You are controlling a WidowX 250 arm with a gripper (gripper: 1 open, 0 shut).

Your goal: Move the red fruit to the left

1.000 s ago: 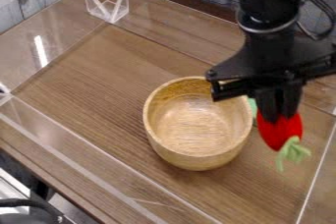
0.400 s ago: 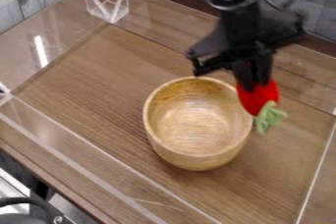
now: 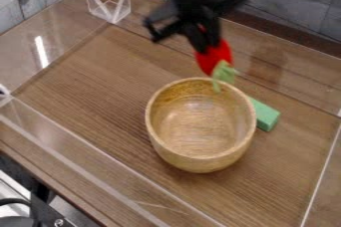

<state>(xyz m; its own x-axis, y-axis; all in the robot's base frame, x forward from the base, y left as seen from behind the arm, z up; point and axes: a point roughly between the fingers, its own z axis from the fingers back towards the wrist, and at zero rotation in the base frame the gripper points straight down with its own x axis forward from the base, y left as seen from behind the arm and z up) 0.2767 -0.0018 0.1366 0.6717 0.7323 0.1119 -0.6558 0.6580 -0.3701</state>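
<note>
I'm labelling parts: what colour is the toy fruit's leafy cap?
Light green, seen in the camera view.

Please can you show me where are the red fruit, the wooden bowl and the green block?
Red fruit (image 3: 210,57): camera view, the middle of its red body.
Wooden bowl (image 3: 200,139): camera view, its bare inside bottom.
Green block (image 3: 265,116): camera view, its top face.

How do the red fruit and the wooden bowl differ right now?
The red fruit is small and bright red with a light green leafy cap, while the wooden bowl is much larger and pale tan. The fruit is gripped in the tool, whereas the bowl sits upright on the table. Both have rounded outlines.
</note>
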